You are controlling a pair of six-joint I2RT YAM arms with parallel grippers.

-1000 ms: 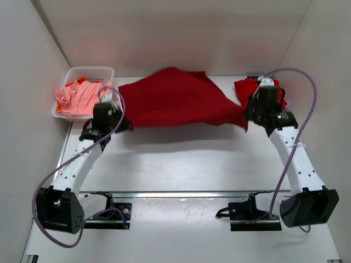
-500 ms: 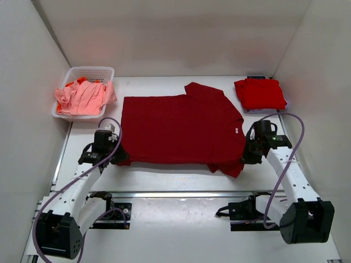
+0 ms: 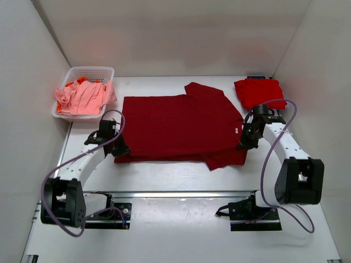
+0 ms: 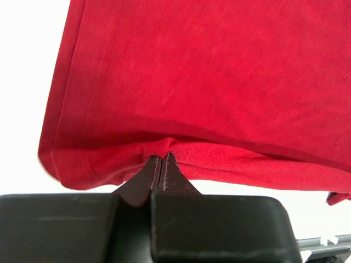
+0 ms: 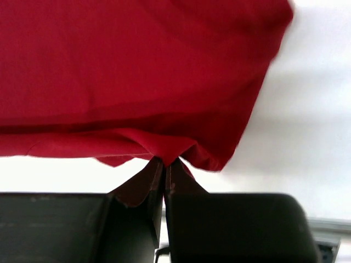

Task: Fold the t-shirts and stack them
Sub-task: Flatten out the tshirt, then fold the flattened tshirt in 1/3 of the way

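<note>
White walls are closing in a white table (image 3: 181, 178) on three sides, and we are reading across it from the left. At the far left corner a white lattice basket (image 3: 90, 71) is sitting against the wall. A salmon-pink t-shirt (image 3: 79, 98) is spilling over its right rim, and an orange t-shirt (image 3: 80, 81) is peeking out behind it. Just beside the basket the left arm is reaching forward, with a purple cable (image 3: 55, 175) looping around it.

The left gripper (image 4: 163, 160) is pinching the near left hem of the dark maroon t-shirt (image 3: 175, 123). From its wrist camera we are seeing the jaws pressed together with only the cloth's edge between them. This shirt is lying spread across the middle of the table, its near edge is bunching into a fold, and a small white label (image 3: 237, 130) is showing near its right side.

The right gripper (image 5: 164, 163) is clamping the shirt's near right corner in the same way, jaws tight on a gathered tuck of fabric. Beyond that arm, at the far right corner, a bright red t-shirt (image 3: 260, 92) is lying folded. A strip of bare table is separating it from the maroon one. From above, the right arm's cable is arching across the red shirt's near edge and hiding part of it from us.
</note>
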